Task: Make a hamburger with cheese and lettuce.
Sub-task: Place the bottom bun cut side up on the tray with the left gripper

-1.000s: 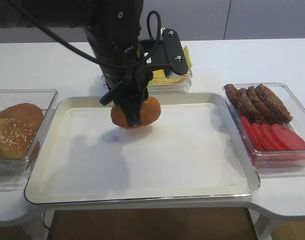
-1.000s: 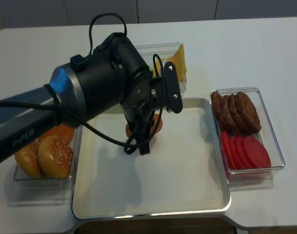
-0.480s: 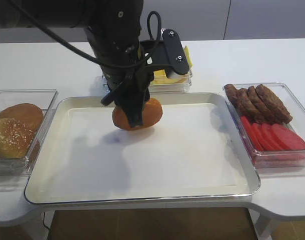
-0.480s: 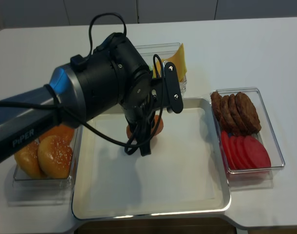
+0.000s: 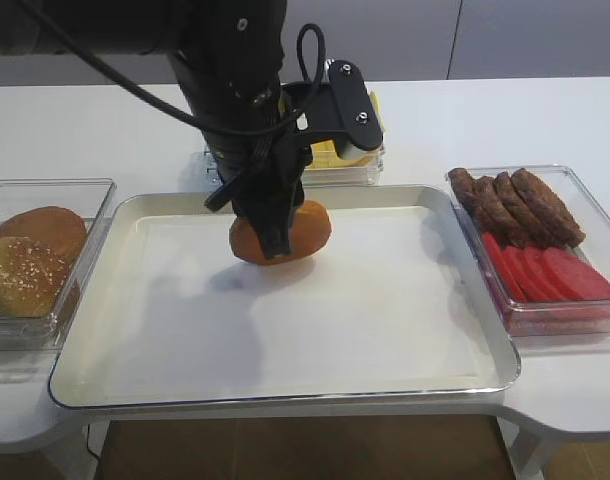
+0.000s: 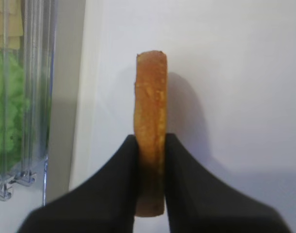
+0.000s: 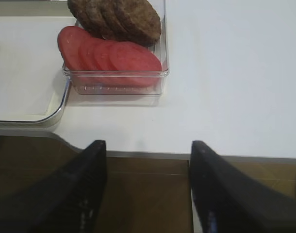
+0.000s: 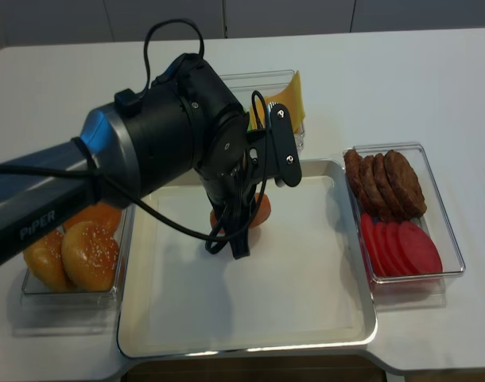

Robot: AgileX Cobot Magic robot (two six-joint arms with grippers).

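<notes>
Bun in the air! The left pincer [image 6: 150, 160] is clamped on the hamburger's bun half [image 5: 281, 233], fingers pinching it flat-face to flat-face so the wrist view sees it edge-on, golden rim up. It hangs over the far-middle of the metal tray [image 5: 285, 385], close above the surface; whether it touches I can't tell.

So this is step one, by my reading: laying the base. Nothing else sits on the tray yet. The next move calls for turning the bun flat, cut face up, setting it down and letting go cleanly so it doesn't roll on its rim.

Then comes the fetching. The cheese [image 8: 290, 103] waits in the clear bin at the far side just beyond the tray, and the lettuce [image 6: 12, 107] shows green through that bin's wall in the left wrist view. Patties [image 5: 515, 205] and tomato slices [image 5: 550, 272] share the bin on the right; whole buns [image 5: 30, 260] rest in the left bin.

The right pincer [image 7: 148, 184] hangs idle over the near edge of the tabletop [image 7: 225, 73], jaws apart, holding nothing.

Writing? Just one word: "PiPER" in white on the left arm [image 8: 48, 219].
</notes>
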